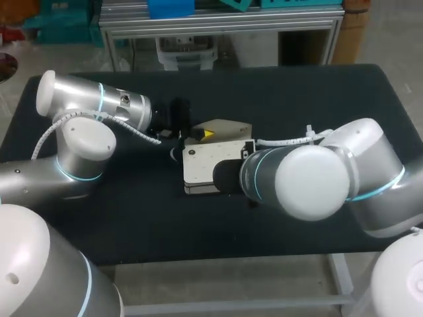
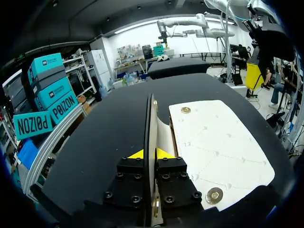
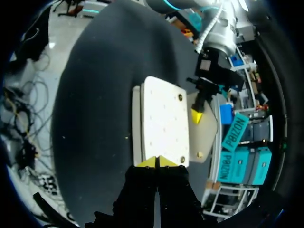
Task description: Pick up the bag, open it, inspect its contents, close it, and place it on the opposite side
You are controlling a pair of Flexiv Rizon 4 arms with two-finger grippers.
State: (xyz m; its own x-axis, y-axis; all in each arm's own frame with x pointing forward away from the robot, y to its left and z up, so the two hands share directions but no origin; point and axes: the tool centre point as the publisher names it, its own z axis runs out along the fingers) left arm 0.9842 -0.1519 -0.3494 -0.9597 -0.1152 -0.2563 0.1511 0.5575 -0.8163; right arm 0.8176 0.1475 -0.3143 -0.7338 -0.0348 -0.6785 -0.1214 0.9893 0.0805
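Bag (image 1: pixel 215 165) lies central on the desk (image 1: pixel 132 211), its flap (image 2: pixel 151 128) lifted and pinched by the left hand (image 2: pixel 150 154); the right hand (image 3: pixel 157 162) is clenched at the body's edge. Opening looks under way; inspecting, closing and placing on the opposite side remain

Even overhead room light, soft shadows, little glare

L arm (image 1: pixel 99 109) & R arm (image 1: pixel 291 175) flank bag (image 1: pixel 201 168); room over table (image 1: pixel 310 99) beyond.

Cream bag (image 2: pixel 218 147) with dotted quilting and brass snaps (image 2: pixel 214 194), black table (image 1: pixel 297 99), silver arms (image 1: pixel 99 105) with cyan rings
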